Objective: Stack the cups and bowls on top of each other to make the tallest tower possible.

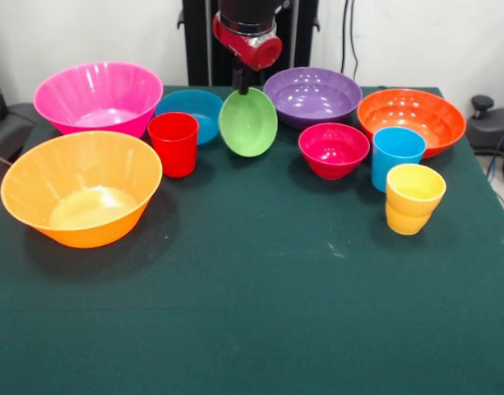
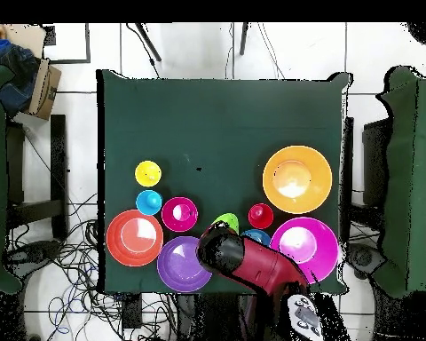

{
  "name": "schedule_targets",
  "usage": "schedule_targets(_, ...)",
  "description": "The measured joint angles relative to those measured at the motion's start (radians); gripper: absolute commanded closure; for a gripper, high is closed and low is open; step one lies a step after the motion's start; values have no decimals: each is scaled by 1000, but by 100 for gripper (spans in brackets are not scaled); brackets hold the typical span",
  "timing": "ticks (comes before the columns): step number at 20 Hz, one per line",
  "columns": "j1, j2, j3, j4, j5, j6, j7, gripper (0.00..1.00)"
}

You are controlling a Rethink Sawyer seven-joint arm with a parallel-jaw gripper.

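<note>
My gripper (image 1: 242, 85) is shut on the rim of the small green bowl (image 1: 248, 123), which hangs tilted with its inside facing forward, between the small blue bowl (image 1: 190, 115) and the purple bowl (image 1: 312, 95). The red cup (image 1: 173, 144) stands just left of it. A crimson-pink bowl (image 1: 334, 150), an orange bowl (image 1: 411, 119), the sky-blue cup (image 1: 397, 156) and the yellow cup (image 1: 414, 198) sit to the right. The large pink bowl (image 1: 98, 97) and yellow-orange bowl (image 1: 81, 197) are at the left. In the overhead view the arm covers most of the green bowl (image 2: 225, 220).
Everything rests on a dark green table (image 1: 252, 329). All the bowls and cups stand apart, none nested. Chairs and cables surround the table (image 2: 225, 115) in the overhead view.
</note>
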Motion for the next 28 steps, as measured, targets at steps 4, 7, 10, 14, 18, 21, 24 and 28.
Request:
schedule_targets(4, 0, 0, -1, 0, 0, 0, 0, 100)
schedule_targets(7, 2, 0, -3, -1, 0, 0, 0, 100)
schedule_targets(10, 5, 0, -5, -1, 0, 0, 0, 100)
schedule_targets(14, 8, 0, -10, -3, 0, 0, 0, 100)
schedule_targets(18, 9, 0, -13, -7, 0, 0, 0, 100)
schedule_targets(21, 9, 0, -16, -12, 0, 0, 0, 100)
schedule_targets(24, 9, 0, -17, -16, 0, 0, 0, 100)
schedule_targets(28, 9, 0, -18, -20, 0, 0, 0, 100)
